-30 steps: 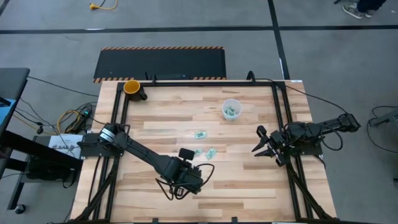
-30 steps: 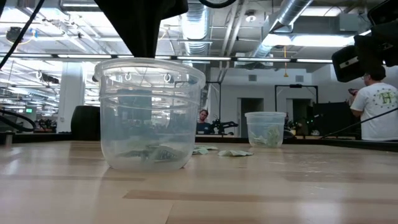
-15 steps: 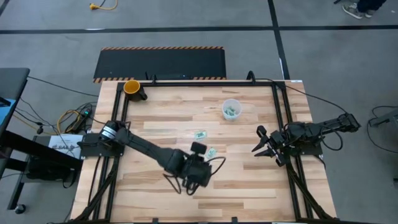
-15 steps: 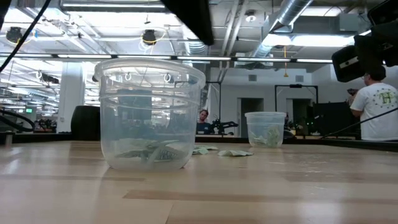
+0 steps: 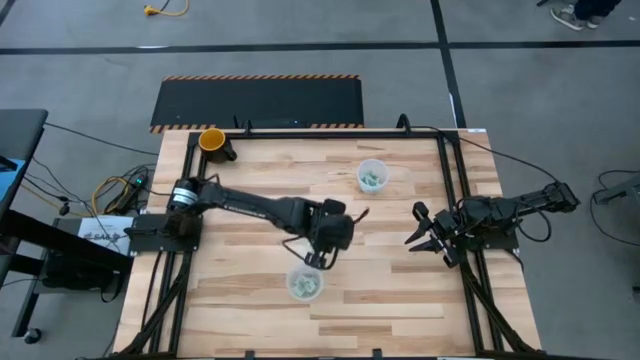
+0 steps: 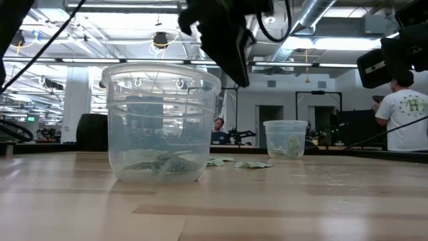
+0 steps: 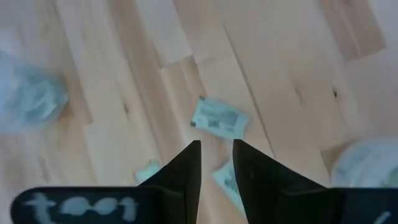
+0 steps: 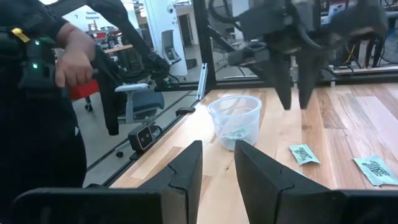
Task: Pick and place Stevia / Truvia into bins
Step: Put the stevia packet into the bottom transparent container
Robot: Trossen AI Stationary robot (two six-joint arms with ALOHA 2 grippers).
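Overhead, the dark left arm reaches across the pale wooden plank table point(image 5: 400, 300) and its left gripper point(image 5: 322, 250) hangs over the middle, between two small round clear plastic cups: the near cup point(image 5: 305, 284) sits just beside the gripper toward the front edge with green-and-white paper sweetener packets point(image 5: 306, 286) inside, and the far cup point(image 5: 372, 176) stands well apart toward the back, also holding packets. The loose packets on the wood are hidden under the arm. An orange-yellow cup point(image 5: 212, 140) sits at the back left corner. The right gripper point(image 5: 420, 238) waits at the table's right edge, fingers spread. From table height, the near cup point(image 6: 161, 122) fills the foreground with packets flat on its bottom, the left gripper point(image 6: 231, 50) hangs above and just behind it, loose packets point(image 6: 242, 164) lie on the wood between the cups, and the far cup point(image 6: 285, 138) stands beyond; a person in a white shirt point(image 6: 408, 117) stands in the room behind. The left wrist view shows its two fingers close together but apart, pinching nothing, above three loose packets, the plainest one point(image 7: 218, 117) lying flat. The right wrist view shows its own fingers parted, the near cup point(image 8: 235, 121) and two packets point(image 8: 303, 153) on the wood.
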